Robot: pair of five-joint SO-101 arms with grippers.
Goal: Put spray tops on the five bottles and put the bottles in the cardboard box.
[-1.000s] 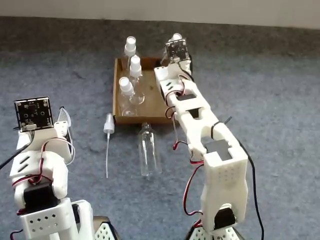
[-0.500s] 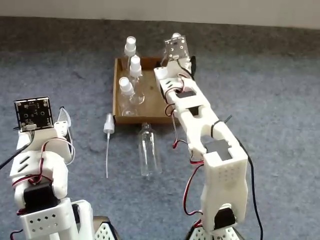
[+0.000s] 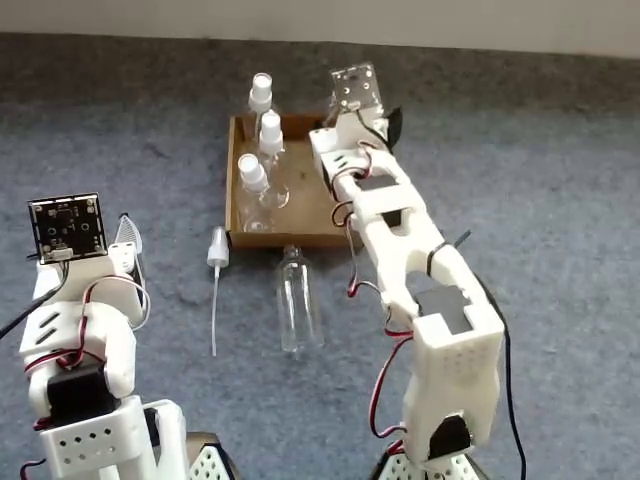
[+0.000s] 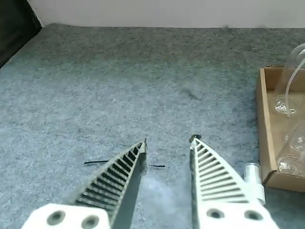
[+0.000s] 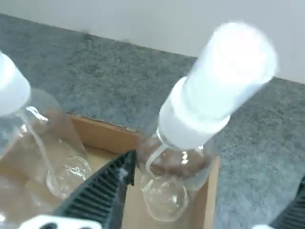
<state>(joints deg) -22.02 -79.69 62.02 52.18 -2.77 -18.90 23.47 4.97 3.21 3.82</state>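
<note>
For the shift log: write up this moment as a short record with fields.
box: cardboard box on the carpet
in box: three capped bottles upright along its left side; fourth bottle, capped, at the far right corner
outside box: uncapped bottle lying just in front of the box; loose spray top lying left of it
left gripper: open, over bare carpet
right gripper: open, either side of the fourth bottle

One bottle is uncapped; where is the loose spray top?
In the high view the spray top lies on the carpet, left of the capless bottle, just outside the cardboard box.
</note>
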